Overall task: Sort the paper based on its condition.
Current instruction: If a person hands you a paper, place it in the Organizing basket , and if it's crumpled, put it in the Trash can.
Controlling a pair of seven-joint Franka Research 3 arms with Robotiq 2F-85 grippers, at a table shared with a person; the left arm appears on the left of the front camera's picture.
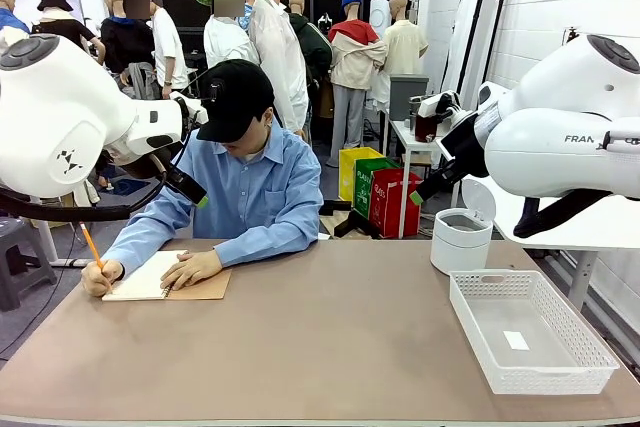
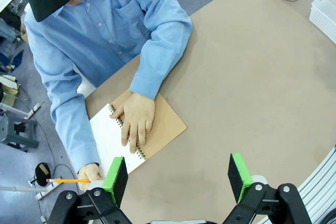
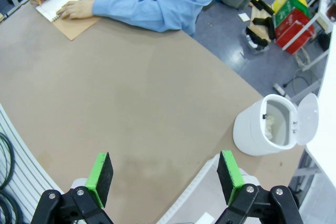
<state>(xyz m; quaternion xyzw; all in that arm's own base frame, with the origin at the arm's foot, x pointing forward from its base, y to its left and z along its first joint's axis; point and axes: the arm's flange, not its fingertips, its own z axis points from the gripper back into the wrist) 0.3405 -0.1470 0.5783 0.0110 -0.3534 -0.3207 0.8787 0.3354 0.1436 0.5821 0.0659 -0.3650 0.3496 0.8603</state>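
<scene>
Left gripper (image 2: pixel 177 178) and right gripper (image 3: pixel 164 177) both hang spread wide and empty above the tabletop (image 1: pixel 330 347), likely waiting while the person (image 1: pixel 250 187) writes. Paper (image 2: pixel 105 136) is a page in the notebook (image 2: pixel 168 127) (hand (image 2: pixel 135 121) pinning it, pencil (image 2: pixel 68 180) working) by the far left corner. Basket (image 1: pixel 560 337) at the near right corner and open bin (image 1: pixel 460 242) beyond it look set for sorting.
</scene>
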